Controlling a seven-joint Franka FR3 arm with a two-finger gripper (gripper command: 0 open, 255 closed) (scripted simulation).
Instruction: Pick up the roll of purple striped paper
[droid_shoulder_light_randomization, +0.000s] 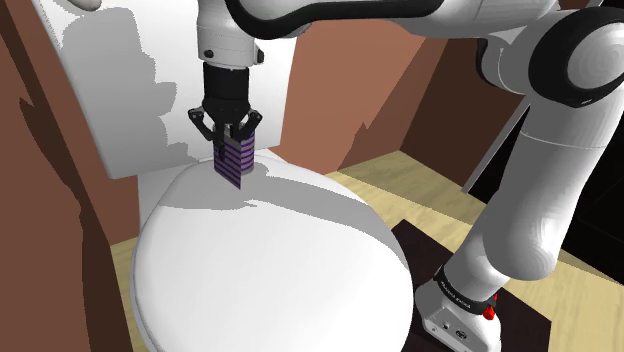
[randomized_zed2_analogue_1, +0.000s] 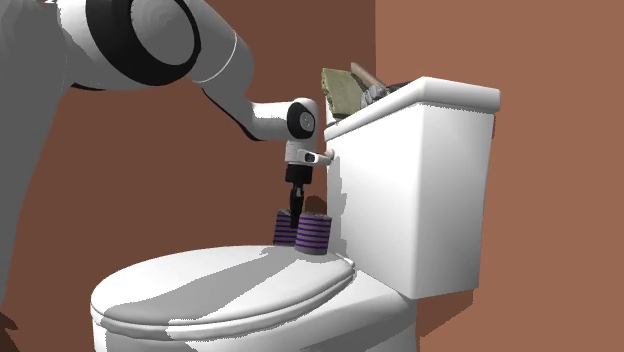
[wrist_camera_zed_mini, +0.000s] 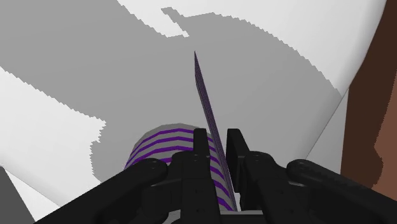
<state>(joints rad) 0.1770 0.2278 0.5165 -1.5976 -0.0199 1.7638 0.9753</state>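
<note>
The purple striped paper roll (droid_shoulder_light_randomization: 234, 163) stands at the back of the white toilet lid (droid_shoulder_light_randomization: 270, 260), close to the tank. In the second exterior view the roll (randomized_zed2_analogue_1: 312, 232) shows two striped round parts side by side on the lid (randomized_zed2_analogue_1: 220, 280). My black gripper (droid_shoulder_light_randomization: 228, 128) comes straight down on it from above. In the wrist view the fingers (wrist_camera_zed_mini: 234, 141) clasp a thin striped flap of the paper that runs away from the gripper (wrist_camera_zed_mini: 217, 136), and the round striped body (wrist_camera_zed_mini: 162, 146) lies beside one finger. I cannot tell whether the roll rests on the lid or hangs just above it.
The white tank (randomized_zed2_analogue_1: 420, 200) rises directly behind the roll, with a greenish block and other objects (randomized_zed2_analogue_1: 350, 88) on top. Brown walls (droid_shoulder_light_randomization: 40, 200) close in beside the toilet. The wooden floor (droid_shoulder_light_randomization: 430, 185) and my stand's base (droid_shoulder_light_randomization: 460, 312) lie at the shoulder view's right.
</note>
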